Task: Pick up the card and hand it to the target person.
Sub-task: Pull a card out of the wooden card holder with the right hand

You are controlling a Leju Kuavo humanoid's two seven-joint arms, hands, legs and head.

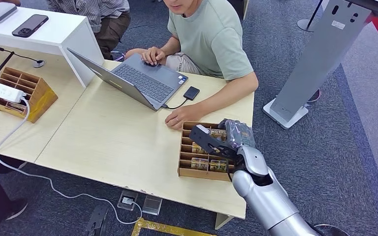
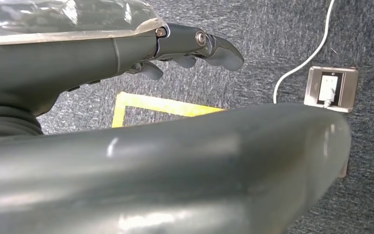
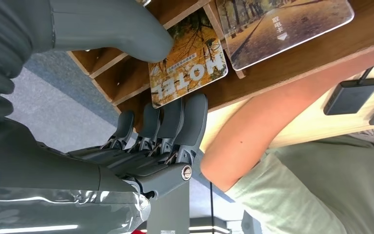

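I count two cards (image 3: 189, 66) in view beside my right hand (image 3: 165, 87). Its thumb and fingers are open around one card in the wooden tray (image 1: 184, 160). My left hand (image 2: 190, 51) hangs empty, fingers loosely spread.

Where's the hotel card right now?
The hotel card sits in the wooden divided tray at the table's right end, between the right hand's open thumb and fingers, beside the person's forearm.

A glossy printed card (image 3: 189, 66) is lying in a raw wooden tray (image 1: 189, 172) on the matt pale-wood desk (image 1: 113, 142), while smooth dark plastic fingers (image 3: 187, 124) are gleaming.
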